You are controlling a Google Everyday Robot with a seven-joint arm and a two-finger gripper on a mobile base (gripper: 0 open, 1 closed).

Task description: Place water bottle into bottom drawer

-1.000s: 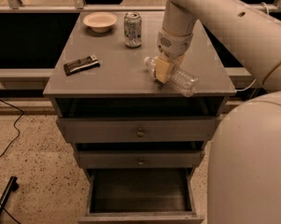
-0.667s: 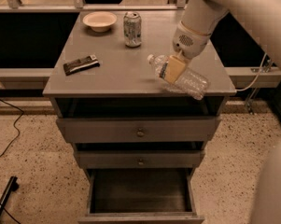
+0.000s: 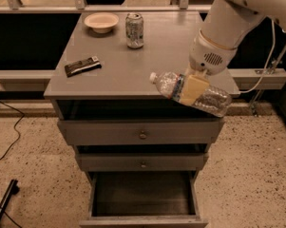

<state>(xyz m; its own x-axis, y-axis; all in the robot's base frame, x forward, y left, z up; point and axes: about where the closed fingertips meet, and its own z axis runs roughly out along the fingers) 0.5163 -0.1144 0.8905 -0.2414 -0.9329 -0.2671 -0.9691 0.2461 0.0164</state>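
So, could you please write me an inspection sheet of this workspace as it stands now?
Surface: grey wooden cabinet top, level.
Job's things: small clear crinkled plastic water bottle held tilted past the front right corner; lowest grey drawer open, nothing seen inside.
Clutter: cream bowl, silver soda can, dark flat packet.
Gripper: two-finger gripper shut on the bottle's label.
Cables: black cable on floor left; white cable right.
Surroundings: speckled floor.

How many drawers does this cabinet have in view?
3: top drawer under the tabletop, middle drawer below it, bottom drawer lowest, pulled open. The end effector holds the bottle over the tabletop's front edge.
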